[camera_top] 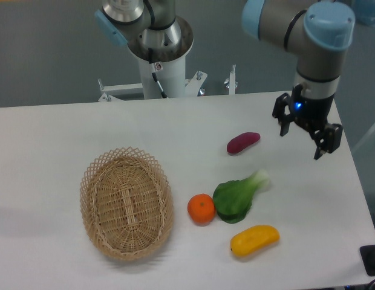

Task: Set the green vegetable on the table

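Note:
The green vegetable (237, 197) lies flat on the white table (54, 139), right of centre, with its dark leaves toward the front and its pale stem pointing to the back right. It touches an orange (201, 209) on its left. My gripper (302, 139) hangs above the table's right side, up and to the right of the vegetable and well apart from it. Its fingers are spread open and hold nothing.
A purple-red oblong vegetable (243, 142) lies behind the green one. A yellow oblong fruit (254, 240) lies in front of it. A wicker basket (126, 202) stands at the front left. The arm's base (160, 57) stands behind the table's far edge.

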